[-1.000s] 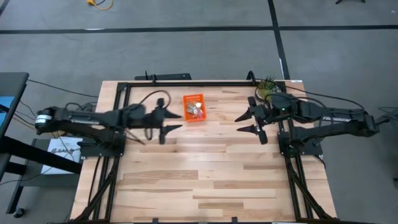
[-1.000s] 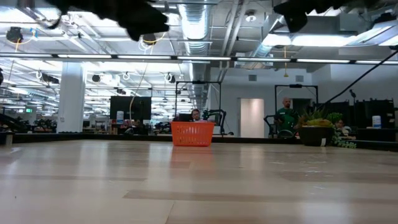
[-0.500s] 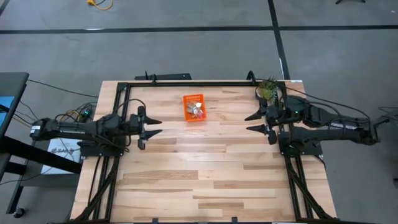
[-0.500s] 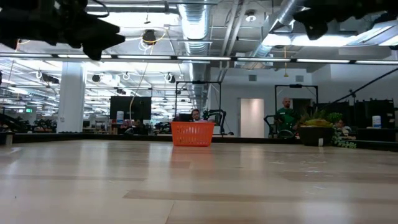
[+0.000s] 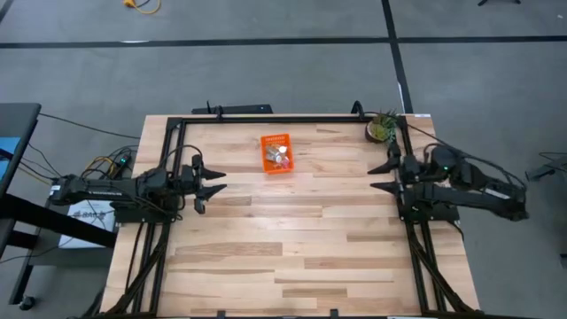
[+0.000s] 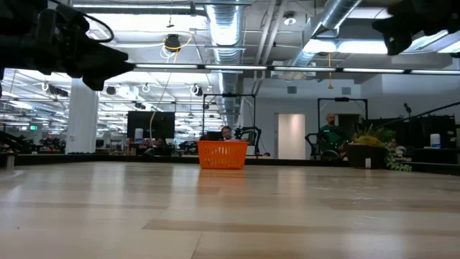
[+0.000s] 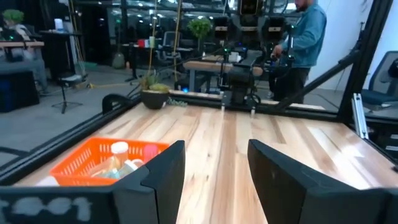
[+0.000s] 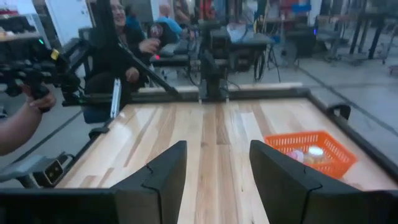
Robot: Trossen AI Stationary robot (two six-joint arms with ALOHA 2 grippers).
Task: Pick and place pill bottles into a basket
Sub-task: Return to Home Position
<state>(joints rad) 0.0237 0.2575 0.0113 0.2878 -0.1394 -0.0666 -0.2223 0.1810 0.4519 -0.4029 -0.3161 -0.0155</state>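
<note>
Both arms hang above the side edges of the bench (image 5: 292, 239), each pointing inward toward the middle. The left jaws, at the end of the left arm (image 5: 133, 186), stand wide apart with nothing between them. The right jaws, on the right arm (image 5: 461, 182), are spread just as wide and are equally bare.

The basket (image 5: 263, 151) sits at the far middle of the bench, its long axis running near to far. It lies to the right of the left jaws and a little farther back, and to the left of the right jaws, also somewhat farther back. It is well apart from both, and the left arm is the nearer of the two.

The pill bottles (image 5: 281, 158) lie heaped inside the basket, and the left wrist view shows a few of them (image 7: 118, 151) behind the orange wall (image 7: 78, 163). We see no bottle loose on the bench.

We judge the placing done, so the coming move is a retreat outward, away from the basket. Only the potted plant (image 5: 382, 127), at the far right corner, stands near the right arm.
</note>
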